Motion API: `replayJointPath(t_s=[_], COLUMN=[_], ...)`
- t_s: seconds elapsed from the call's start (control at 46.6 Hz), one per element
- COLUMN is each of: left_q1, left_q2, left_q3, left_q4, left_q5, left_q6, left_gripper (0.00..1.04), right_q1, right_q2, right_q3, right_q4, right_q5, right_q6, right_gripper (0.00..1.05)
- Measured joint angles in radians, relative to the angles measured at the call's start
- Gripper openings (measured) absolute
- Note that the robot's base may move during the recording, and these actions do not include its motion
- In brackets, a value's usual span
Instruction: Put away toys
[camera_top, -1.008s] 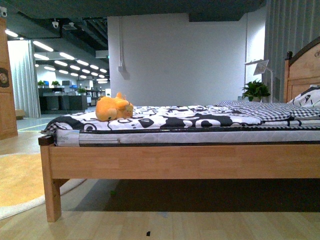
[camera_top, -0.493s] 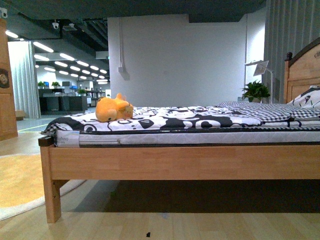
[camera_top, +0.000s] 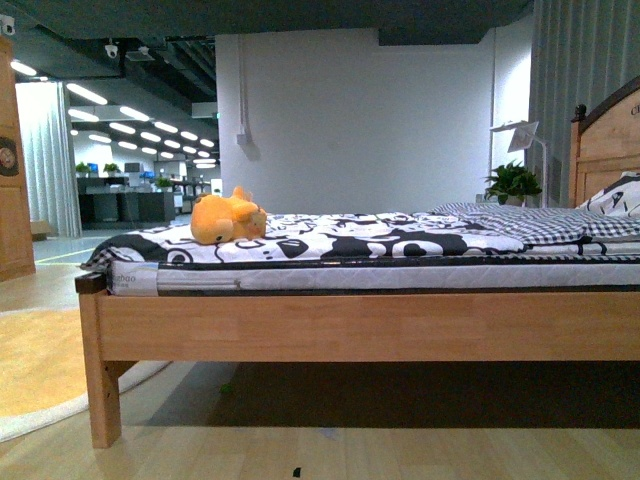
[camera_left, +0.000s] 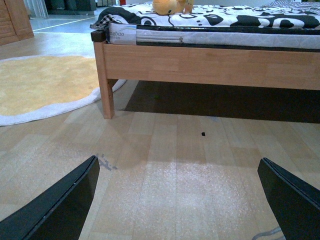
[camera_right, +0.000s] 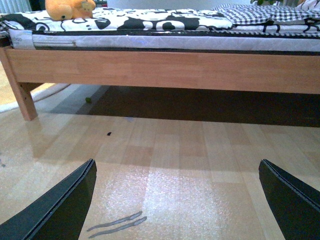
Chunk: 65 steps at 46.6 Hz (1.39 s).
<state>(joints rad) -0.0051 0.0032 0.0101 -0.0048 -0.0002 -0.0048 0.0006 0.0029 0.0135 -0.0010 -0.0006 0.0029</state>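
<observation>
L pincer (camera_left: 177, 159): jaws spread wide. On the L wrist cam I only get the two black fingers (camera_left: 60, 205), tips well apart and approx level w/ each other. Each finger is a flat dark wedge narrowing toward its tip, and the inner edges slant in toward each other.

R pincer (camera_right: 177, 161): same pose, jaws spread just as wide. Its black fingers (camera_right: 295, 200) are matching wedges, tips level and well apart.

Both wrists point fwd w/ a slight downward tilt. Elbows, shoulders etc.: can't tell from my feeds.
</observation>
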Motion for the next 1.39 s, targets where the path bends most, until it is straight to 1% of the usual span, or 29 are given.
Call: replayJointPath(t_s=[1.394], left_q1=[0.001], left_q2=[-0.001], left_q3=[0.000], left_q4=[0.000], left_q5=[-0.001], left_q6=[0.000], left_gripper=[0.99], right_q1=[0.000], right_q2=[0.000], right_q3=[0.000], right_q4=[0.000], right_q5=[0.000], right_q6=[0.000], right_gripper=[0.98])
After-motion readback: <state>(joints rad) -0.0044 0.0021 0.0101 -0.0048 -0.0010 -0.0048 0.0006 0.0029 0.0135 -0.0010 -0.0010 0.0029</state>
